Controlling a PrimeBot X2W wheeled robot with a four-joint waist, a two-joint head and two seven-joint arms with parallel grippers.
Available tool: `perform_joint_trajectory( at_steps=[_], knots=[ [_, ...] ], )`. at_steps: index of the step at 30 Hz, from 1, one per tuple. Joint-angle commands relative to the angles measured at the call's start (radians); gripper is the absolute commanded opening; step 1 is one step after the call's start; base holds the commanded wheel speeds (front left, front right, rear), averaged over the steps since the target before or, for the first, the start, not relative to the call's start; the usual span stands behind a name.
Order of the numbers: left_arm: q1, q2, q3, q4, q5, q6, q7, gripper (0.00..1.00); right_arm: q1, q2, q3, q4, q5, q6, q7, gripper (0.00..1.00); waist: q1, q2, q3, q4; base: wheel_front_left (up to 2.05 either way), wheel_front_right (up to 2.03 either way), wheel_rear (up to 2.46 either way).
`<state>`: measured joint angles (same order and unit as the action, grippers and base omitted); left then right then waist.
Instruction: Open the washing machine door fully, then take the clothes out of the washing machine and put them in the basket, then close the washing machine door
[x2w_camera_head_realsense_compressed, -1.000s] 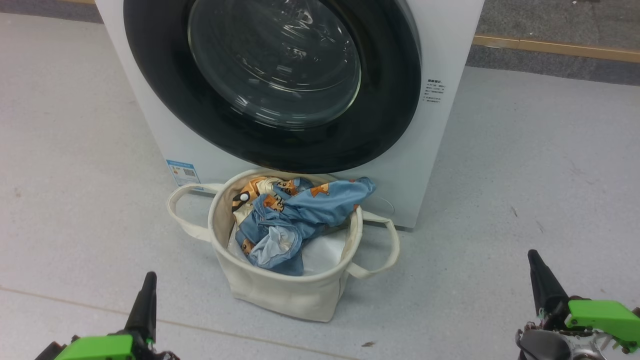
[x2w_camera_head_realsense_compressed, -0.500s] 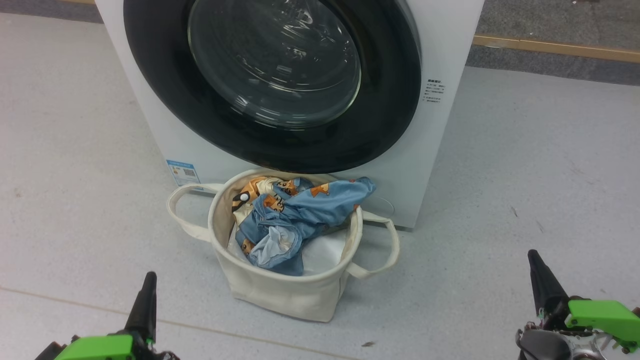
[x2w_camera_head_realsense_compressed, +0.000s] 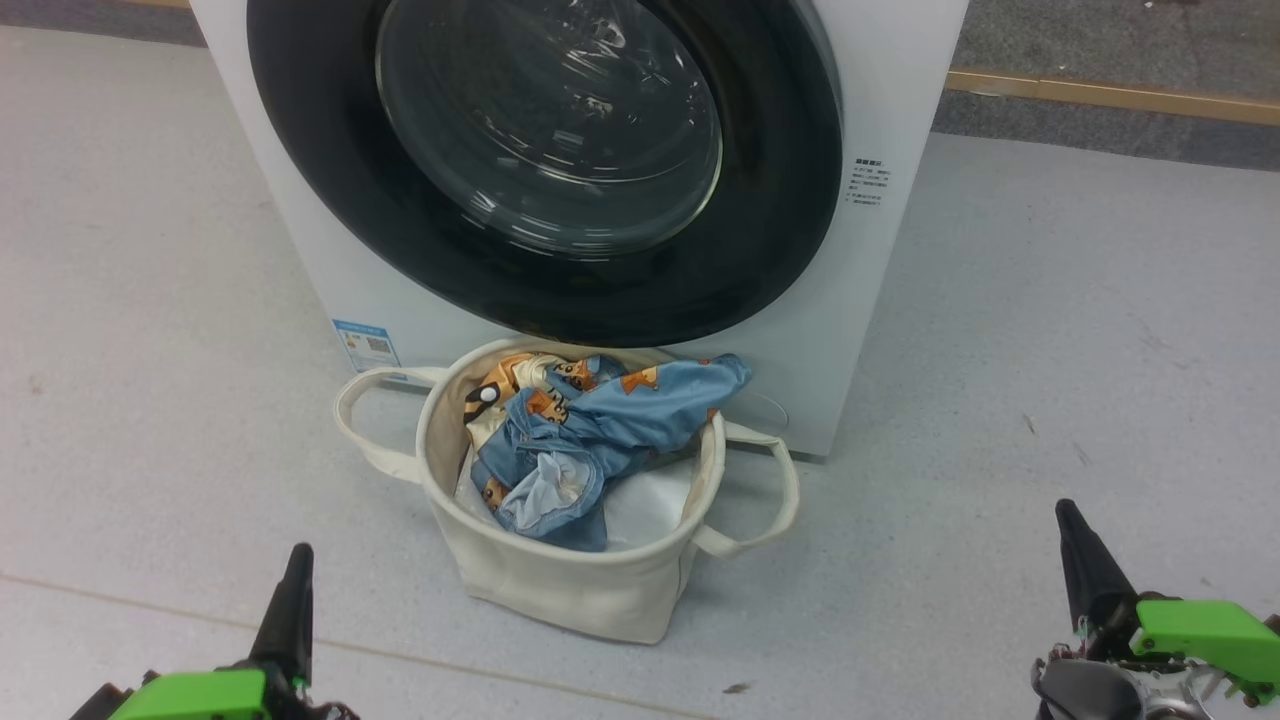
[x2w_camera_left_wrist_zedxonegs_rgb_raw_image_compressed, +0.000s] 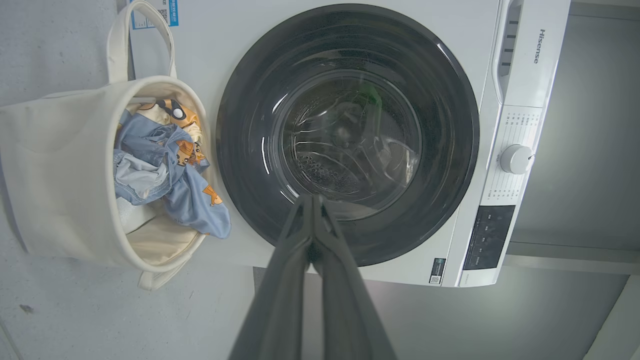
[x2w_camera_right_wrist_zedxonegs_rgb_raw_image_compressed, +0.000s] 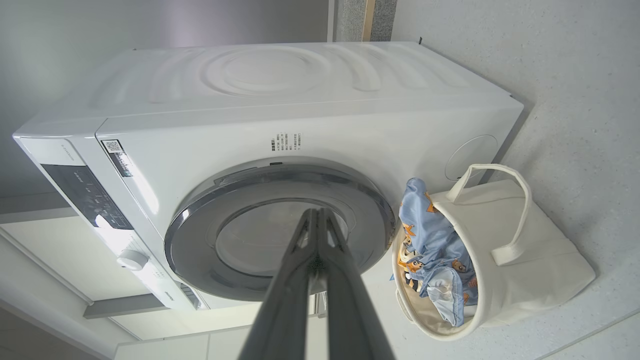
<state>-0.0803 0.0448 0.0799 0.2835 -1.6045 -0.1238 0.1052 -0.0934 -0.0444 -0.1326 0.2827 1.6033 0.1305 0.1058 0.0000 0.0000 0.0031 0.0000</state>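
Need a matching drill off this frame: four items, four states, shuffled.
Items
1. washing machine door
2. clothes
3. basket
4. left tool

States
A. shut, holding nothing
B. standing on the floor in front of the washing machine
C. closed against the white front
D. heaped inside the basket, one end draped over its rim

Pairs: 1-C, 2-D, 3-B, 4-A

Head view looks steeply down; both sideways-rolled wrist views face the washing machine door (x2w_camera_left_wrist_zedxonegs_rgb_raw_image_compressed: 350, 135) and basket (x2w_camera_left_wrist_zedxonegs_rgb_raw_image_compressed: 55, 170)
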Motion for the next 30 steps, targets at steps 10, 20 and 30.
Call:
perform_joint_trajectory(
  at_steps=[10,20,30],
  knots=[
    [-0.028,0.005,0.034,-0.039,-0.004,-0.007,0.008,0.0,-0.014,-0.006,0.019,-0.038,0.005,0.0,0.007,0.0,0.0,0.0,0.0,0.0,0.0,0.0,0.0],
    [-0.028,0.005,0.034,-0.039,-0.004,-0.007,0.008,0.0,-0.014,-0.006,0.019,-0.038,0.005,0.0,0.007,0.0,0.0,0.0,0.0,0.0,0.0,0.0,0.0],
    [-0.028,0.005,0.034,-0.039,-0.004,-0.007,0.008,0.0,-0.014,-0.006,0.019,-0.038,0.005,0.0,0.007,0.0,0.0,0.0,0.0,0.0,0.0,0.0,0.0]
  ],
)
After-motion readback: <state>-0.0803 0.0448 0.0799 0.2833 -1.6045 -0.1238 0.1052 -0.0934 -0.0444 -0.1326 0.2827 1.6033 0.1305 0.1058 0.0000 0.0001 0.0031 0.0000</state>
